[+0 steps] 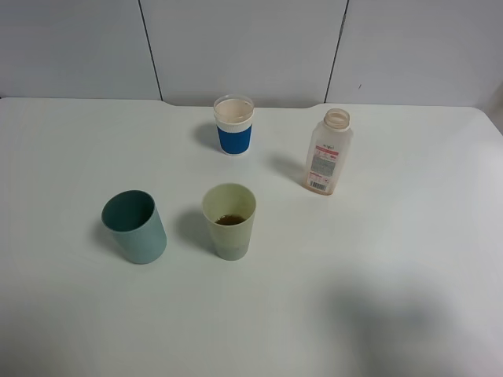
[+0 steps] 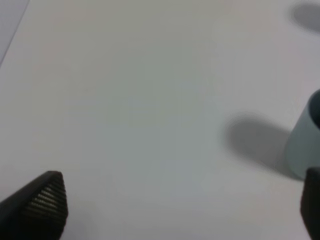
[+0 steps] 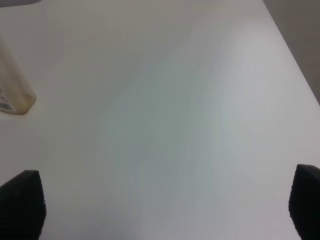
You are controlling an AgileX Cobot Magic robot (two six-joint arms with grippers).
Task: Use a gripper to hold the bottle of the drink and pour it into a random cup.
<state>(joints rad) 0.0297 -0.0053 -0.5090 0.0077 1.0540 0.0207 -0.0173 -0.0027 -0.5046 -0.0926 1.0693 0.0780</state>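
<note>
White desk (image 1: 393,259), four things on it, none touching each other. The bottle (image 1: 328,152) stands upright at the back right, no cap on its wide neck, red-and-white label facing the camera; it looks drained, only a faint tint through the plastic. The pale yellow-green cup (image 1: 229,221) stands upright near the middle front, with a little brown drink (image 1: 229,220) sitting in the bottom. Beside it, to the left, a teal cup (image 1: 134,226) — upright, inside looks dark, can't tell any contents. Behind the yellow-green cup, toward the wall, a white cup with a blue band (image 1: 234,126), upright too.

My arms don't show in the high view. My left fingers (image 2: 182,207) — tips spread wide apart, one ribbed tip at one edge of the wrist view and the other barely in at the opposite edge, nothing between them but bare desk. The teal cup's side (image 2: 303,150) shows near that second tip, not touching it.

My right fingers (image 3: 162,207) are spread wide too, both dark tips at the frame corners, bare desk between, holding nothing. The bottle's base (image 3: 14,90) is in the right wrist view, well apart from either tip.
</note>
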